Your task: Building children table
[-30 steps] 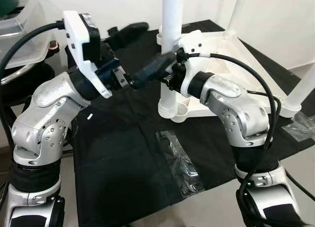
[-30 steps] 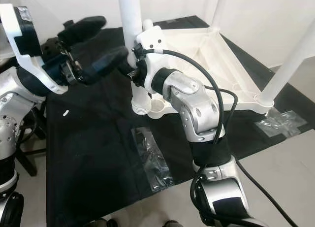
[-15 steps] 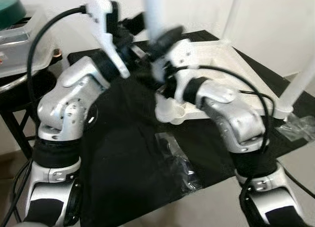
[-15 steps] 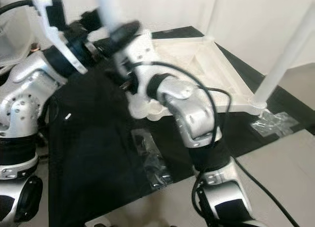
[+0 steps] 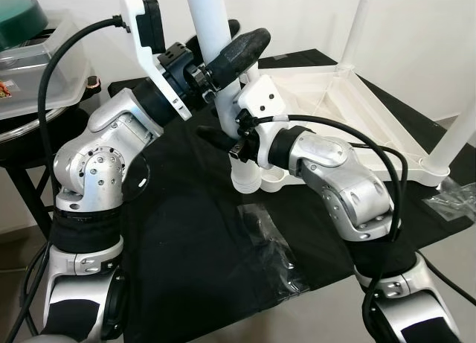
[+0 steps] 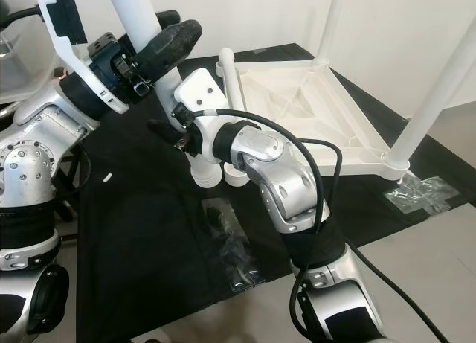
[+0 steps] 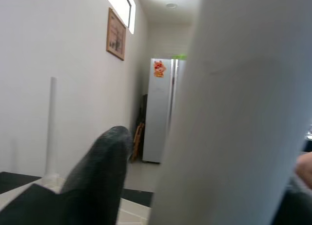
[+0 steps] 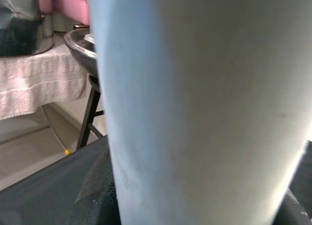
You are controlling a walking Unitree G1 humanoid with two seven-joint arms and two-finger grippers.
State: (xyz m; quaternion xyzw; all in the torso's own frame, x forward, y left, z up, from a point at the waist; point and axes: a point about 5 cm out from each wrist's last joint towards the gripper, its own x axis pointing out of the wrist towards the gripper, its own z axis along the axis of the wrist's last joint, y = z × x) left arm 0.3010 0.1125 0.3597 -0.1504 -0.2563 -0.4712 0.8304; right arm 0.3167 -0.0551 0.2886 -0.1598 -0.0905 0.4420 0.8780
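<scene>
White table leg (image 5: 212, 30) stood nearly upright, tilted a little, with both grippers closed around it. The left gripper (image 5: 223, 60) clamped the leg high up, one long black finger (image 5: 242, 49) lying across its front; in the left wrist view a dark fingertip (image 7: 100, 176) sat just beside the pale tube. The right gripper (image 5: 227, 138) pinched the same leg lower down, close to its threaded lower end (image 5: 245, 178), with a black finger (image 5: 212, 137) poking out to the robot's left of the tube. In the right wrist view the white tube took up most of the picture, with dark fingers at its edges.

The leg's threaded end hung just beside the corner socket (image 5: 271, 181) of the upturned white tabletop (image 5: 349, 109), seemingly not seated in it, though the exact gap could not be judged. The tabletop lay upside down on a black cloth (image 5: 186, 239) spread over a table. Two other white legs already rose from it: one at the far corner (image 5: 355, 27), one at the corner on the robot's right (image 5: 454, 135).

On the cloth near the front edge lay a clear plastic bag (image 5: 271, 246). Another clear bag (image 5: 455, 198) lay by the right-hand leg. To the robot's left stood a clear plastic container (image 5: 33, 68) with a green lid (image 5: 16, 12) above it.
</scene>
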